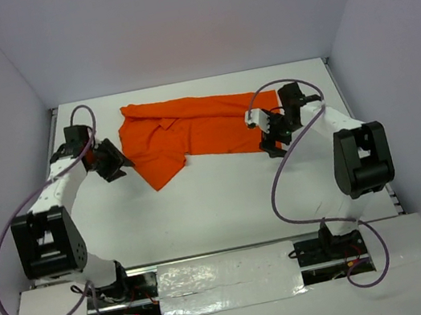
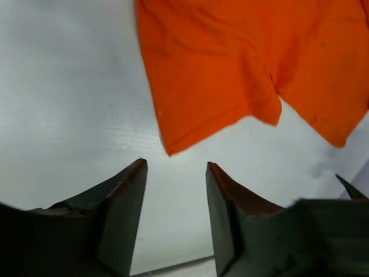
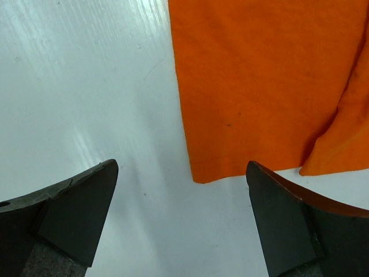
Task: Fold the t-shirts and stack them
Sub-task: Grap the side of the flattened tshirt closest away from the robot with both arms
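One bright orange t-shirt (image 1: pixel 189 128) lies partly folded and rumpled on the far half of the white table. My left gripper (image 1: pixel 116 164) is open and empty, just left of the shirt's left edge; its wrist view shows a pointed shirt corner (image 2: pixel 230 81) ahead of the fingertips (image 2: pixel 135 173). My right gripper (image 1: pixel 266 133) is open and empty at the shirt's right end; its wrist view shows a straight hem corner (image 3: pixel 259 86) lying flat between and beyond its fingers (image 3: pixel 271 184). Neither gripper touches the cloth.
The white table (image 1: pixel 219 205) is boxed in by grey walls at the back and both sides. Purple cables (image 1: pixel 278 170) loop from each arm over the table. Foil-like tape (image 1: pixel 223 273) covers the near edge between the arm bases.
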Controlling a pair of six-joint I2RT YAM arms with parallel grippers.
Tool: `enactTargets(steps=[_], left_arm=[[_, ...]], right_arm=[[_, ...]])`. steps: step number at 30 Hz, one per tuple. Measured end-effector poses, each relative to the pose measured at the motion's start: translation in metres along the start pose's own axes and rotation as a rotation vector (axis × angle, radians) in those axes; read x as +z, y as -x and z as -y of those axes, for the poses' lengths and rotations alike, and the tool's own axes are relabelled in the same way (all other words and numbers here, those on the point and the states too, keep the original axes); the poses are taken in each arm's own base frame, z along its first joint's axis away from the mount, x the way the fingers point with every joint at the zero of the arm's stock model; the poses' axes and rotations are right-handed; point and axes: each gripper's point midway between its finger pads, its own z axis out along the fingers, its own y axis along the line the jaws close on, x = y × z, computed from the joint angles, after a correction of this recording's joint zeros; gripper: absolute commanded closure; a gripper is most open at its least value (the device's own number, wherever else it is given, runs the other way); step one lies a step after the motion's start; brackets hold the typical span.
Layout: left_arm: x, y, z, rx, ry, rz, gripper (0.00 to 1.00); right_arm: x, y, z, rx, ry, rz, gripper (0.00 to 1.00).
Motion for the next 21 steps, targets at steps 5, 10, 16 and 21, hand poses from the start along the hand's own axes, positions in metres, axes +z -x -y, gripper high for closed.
enactTargets(steps=[5,10,16,21], left_arm=[[0.026,0.022,0.006,0.015,0.062,-0.018,0.52],[0.043,0.001,0.005,0.021,0.108,-0.107,0.47],[0.044,-0.024,0.009,0.018,0.137,-0.179,0.45],[0.045,-0.038,0.014,0.002,0.156,-0.209,0.43]], right_arm=[[0.0,-0.008,0.004,0.015,-0.01,-0.016,0.04],[0.0,-0.014,0.013,0.027,-0.026,-0.028,0.05],[0.008,-0.018,0.023,0.018,-0.018,-0.038,0.05],[0.015,-0.026,0.023,0.02,-0.005,-0.057,0.05]])
